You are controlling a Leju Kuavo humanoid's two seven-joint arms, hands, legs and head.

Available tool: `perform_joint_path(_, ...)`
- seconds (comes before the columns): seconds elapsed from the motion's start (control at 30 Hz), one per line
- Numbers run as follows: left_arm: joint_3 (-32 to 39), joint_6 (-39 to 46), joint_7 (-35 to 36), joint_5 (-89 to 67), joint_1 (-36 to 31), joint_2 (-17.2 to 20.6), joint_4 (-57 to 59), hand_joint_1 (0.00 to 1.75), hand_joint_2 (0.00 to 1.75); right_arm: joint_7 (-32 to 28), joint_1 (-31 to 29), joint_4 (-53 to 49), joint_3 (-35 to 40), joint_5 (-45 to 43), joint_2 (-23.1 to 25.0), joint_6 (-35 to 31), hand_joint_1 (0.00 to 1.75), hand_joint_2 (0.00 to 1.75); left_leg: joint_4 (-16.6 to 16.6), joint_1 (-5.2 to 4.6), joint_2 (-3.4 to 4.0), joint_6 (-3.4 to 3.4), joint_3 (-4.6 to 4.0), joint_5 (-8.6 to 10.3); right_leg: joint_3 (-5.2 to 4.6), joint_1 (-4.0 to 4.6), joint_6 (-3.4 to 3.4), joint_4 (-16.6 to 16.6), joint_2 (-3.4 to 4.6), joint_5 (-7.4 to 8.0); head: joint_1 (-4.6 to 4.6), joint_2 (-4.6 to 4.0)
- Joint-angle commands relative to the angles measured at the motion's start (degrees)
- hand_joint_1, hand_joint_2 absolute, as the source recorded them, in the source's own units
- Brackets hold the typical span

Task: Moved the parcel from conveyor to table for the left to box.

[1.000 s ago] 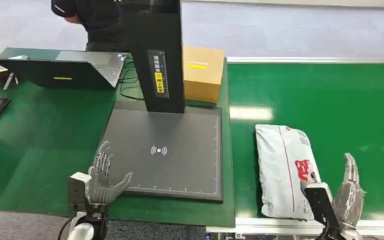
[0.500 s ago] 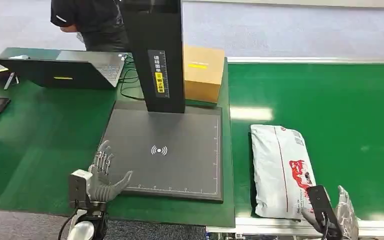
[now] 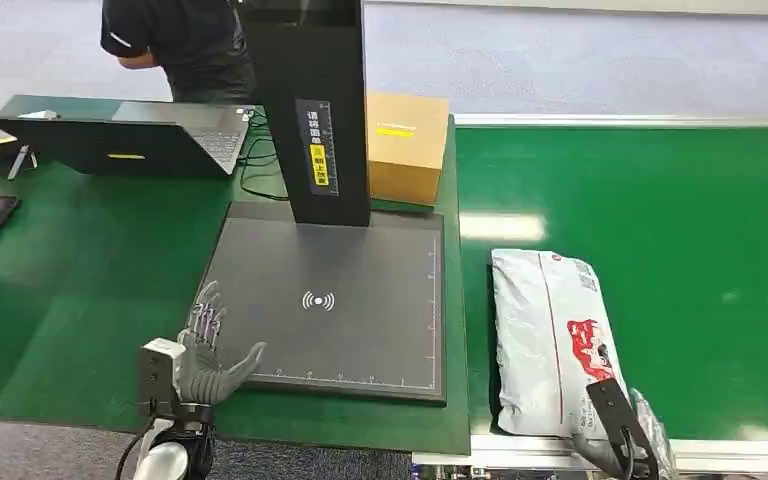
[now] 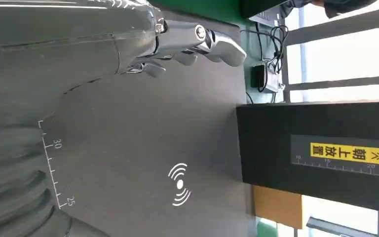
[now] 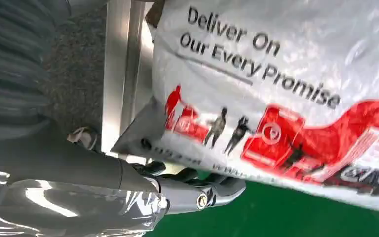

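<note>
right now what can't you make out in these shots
- Right hand: head view cuts it at the bottom edge; whether it touches the parcel is unclear.
- Parcel's small print: blurred in the right wrist view.
- Person: cut off by the head view's top edge.
- Box: partly hidden behind the black column.
- Laptop screen: faces away.

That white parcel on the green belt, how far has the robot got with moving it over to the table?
Nothing looks done yet: the white parcel lies flat on the green conveyor, beside the table. In hand: the right robot hand is at the parcel's near corner, fingers just beneath its edge, with no clear grip. Left: lifting it across to the table, where the left robot hand hovers open by the black scanner pad.
</note>
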Motion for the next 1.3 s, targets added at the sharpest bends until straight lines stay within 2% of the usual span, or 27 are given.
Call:
perform_joint_path(0.03,0.07,0.81,0.94,0.8,-0.57,0.7,2.87,0.0,1.75,-2.08,-1.27,6.05,3.38,-3.79,-2.27,-2.52,0.0,1.75,-0.05,0.05,0.11,-0.07,0.12,-0.01,0.11,0.05,-0.05,-0.08,0.1,0.03,0.02,0.0)
perform_joint_path(0.2,0.11,1.0,0.87,1.01,-0.53,0.66,2.85,0.0,1.75,-3.31,-1.26,6.0,3.55,-5.76,-2.59,-3.12,0.0,1.75,-0.09,0.04,0.07,-0.08,0.16,0.0,0.15,0.04,-0.05,-0.11,0.06,0.02,0.02,0.0)
perform_joint_path(0.33,0.18,1.04,0.68,1.5,-1.18,0.75,3.16,0.0,1.75,-10.26,-2.43,8.79,5.92,-10.52,-4.94,-4.6,0.0,1.75,-0.12,0.06,0.13,-0.1,0.2,0.0,0.19,0.05,-0.07,-0.15,0.12,0.04,0.02,0.0)
perform_joint_path(0.47,0.15,0.97,0.49,1.66,-1.54,0.93,3.04,0.0,1.75,-13.99,-2.86,8.82,7.84,-11.97,-5.54,-7.41,0.0,1.75,-0.11,0.06,0.16,-0.09,0.17,0.02,0.15,0.06,-0.06,-0.15,0.14,0.08,0.02,0.0)
perform_joint_path(0.63,0.15,0.97,0.49,1.66,-1.54,0.93,3.04,0.0,1.75,-13.99,-2.86,8.82,7.84,-11.97,-5.54,-7.41,0.0,1.75,-0.08,0.06,0.07,-0.1,0.14,0.01,0.14,0.06,-0.07,-0.1,0.06,0.03,0.0,0.0)
perform_joint_path(0.7,0.36,0.94,0.27,1.9,-1.25,1.01,2.78,0.0,1.75,-18.93,-2.53,6.09,7.97,-13.92,-4.89,-12.57,0.0,1.75,-0.09,0.05,0.06,-0.1,0.16,0.01,0.15,0.05,-0.07,-0.1,0.04,0.03,0.02,0.0)
perform_joint_path(0.73,0.29,0.85,-0.03,2.07,-1.26,1.07,3.05,0.0,1.75,-23.67,-2.53,3.81,7.88,-16.66,-4.34,-16.75,0.0,1.75,-0.05,0.02,0.04,-0.07,0.1,0.0,0.08,0.03,-0.05,-0.05,0.03,0.01,0.0,0.0)
perform_joint_path(0.83,-0.31,0.65,-0.81,2.09,-2.11,1.29,4.68,0.0,1.75,-25.66,-2.37,0.4,9.72,-20.6,-4.74,-17.4,0.0,1.75,-0.04,-0.02,0.1,-0.09,0.08,0.0,0.02,-0.02,-0.06,0.01,0.09,0.0,0.0,0.0)
perform_joint_path(0.87,-1.17,0.03,-1.2,1.82,-3.26,1.7,6.21,0.0,1.75,-15.7,-2.97,3.09,13.38,-18.46,-6.97,-8.17,0.0,1.75,-0.05,0.0,0.11,-0.12,0.14,-0.01,0.08,0.0,-0.09,-0.01,0.1,0.0,0.02,0.0)
perform_joint_path(0.9,-1.44,-0.01,-1.26,1.88,-4.49,1.7,7.79,0.0,1.75,-13.07,-4.9,6.67,14.71,-16.27,-7.29,-7.63,0.0,1.75,-0.04,-0.02,0.06,-0.09,0.1,0.01,0.05,-0.02,-0.06,0.0,0.05,0.0,0.0,0.0)
perform_joint_path(0.93,-1.61,-0.05,-1.34,2.02,-5.34,1.68,8.9,0.0,1.75,-14.12,-6.36,10.03,15.32,-15.69,-7.37,-9.52,0.0,1.75,-0.05,0.01,0.11,-0.07,0.1,0.03,0.07,0.01,-0.04,-0.06,0.1,0.06,0.0,0.0)
perform_joint_path(1.03,-1.65,-0.07,-1.34,2.05,-5.49,1.71,9.03,0.0,1.75,-14.61,-6.65,11.05,15.45,-15.69,-7.39,-10.11,0.0,1.75,-0.11,0.08,0.23,-0.09,0.2,0.06,0.16,0.09,-0.07,-0.16,0.22,0.14,0.02,0.0)
perform_joint_path(1.13,-1.74,-0.13,-1.33,2.14,-5.18,1.83,8.65,0.0,1.75,-14.88,-6.27,10.99,15.6,-15.85,-7.8,-10.36,0.0,1.75,-0.06,0.06,0.06,-0.06,0.1,0.06,0.1,0.05,-0.05,-0.09,0.04,0.06,-0.02,0.0)
perform_joint_path(1.23,-2.34,-0.16,-0.46,1.55,-5.47,2.01,9.14,0.0,1.75,-8.15,-7.04,14.77,17.55,-14.31,-9.17,-4.89,0.0,1.75,-0.09,0.08,0.06,-0.08,0.18,0.06,0.19,0.08,-0.05,-0.14,0.05,0.06,0.0,0.0)
perform_joint_path(1.27,-2.56,0.12,0.77,0.97,-5.65,2.09,9.55,0.0,1.75,-0.94,-7.93,19.41,19.43,-12.97,-10.49,1.51,0.0,1.75,-0.07,0.02,0.09,-0.04,0.16,0.06,0.15,0.02,-0.03,-0.09,0.08,0.05,0.0,0.0)
perform_joint_path(1.3,-2.73,0.22,1.01,0.89,-5.73,2.12,9.52,0.0,1.75,-0.28,-8.44,22.12,20.1,-12.94,-10.69,1.75,0.0,1.75,-0.13,0.06,0.16,-0.08,0.23,0.06,0.22,0.06,-0.05,-0.18,0.15,0.09,0.02,0.0)
